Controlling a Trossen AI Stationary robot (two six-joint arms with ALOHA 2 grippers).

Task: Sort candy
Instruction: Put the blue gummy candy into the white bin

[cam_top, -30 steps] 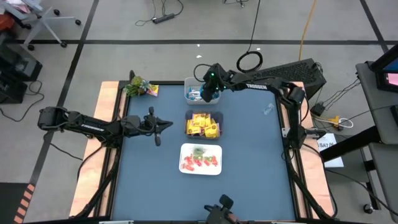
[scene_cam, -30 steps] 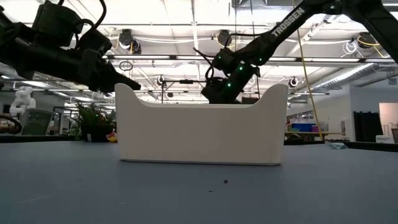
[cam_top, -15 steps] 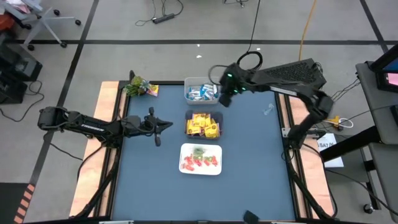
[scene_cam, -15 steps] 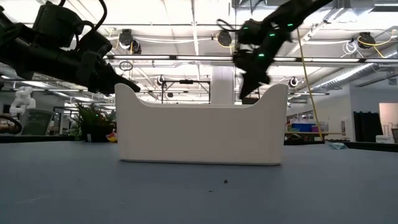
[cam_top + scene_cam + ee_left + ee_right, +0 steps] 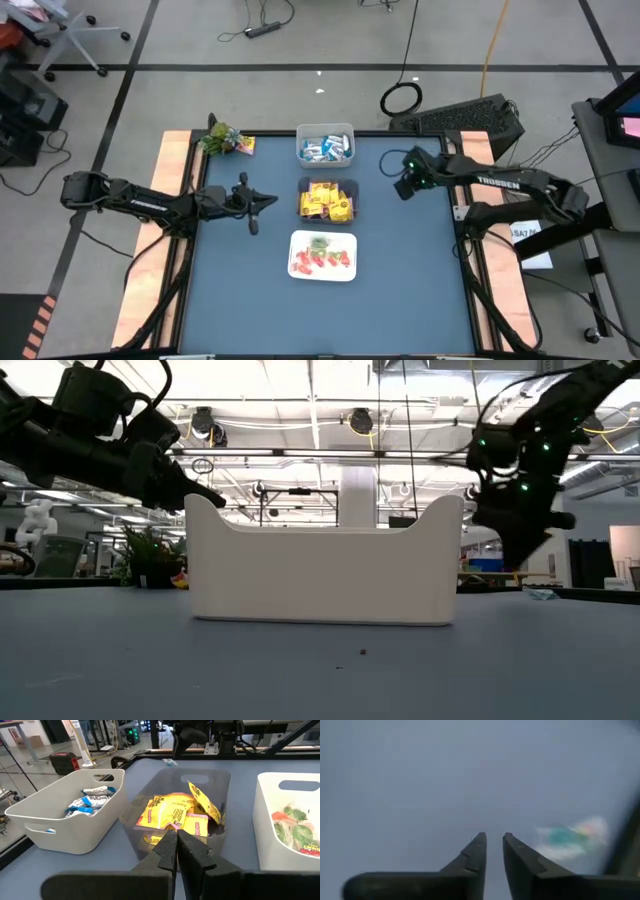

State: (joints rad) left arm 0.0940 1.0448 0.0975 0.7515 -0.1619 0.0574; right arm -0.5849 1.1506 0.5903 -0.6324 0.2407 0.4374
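Right end effector point(image 5: 399, 189) relocated from over the blue-and-white bars' bin point(image 5: 325, 133) to its right, above bare tabletop point(image 5: 420, 270); fingers narrowly parted, empty. Stray candy point(image 5: 431, 177) lies adjacent, apparently next. Left end effector point(image 5: 272, 201): closed, idle.

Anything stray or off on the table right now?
One wrapped piece of candy lies loose on the blue mat, right of the three bins, not yet sorted; the right gripper hangs just beside it. A leafy green object with a yellow packet sits at the far left corner, outside the bins.
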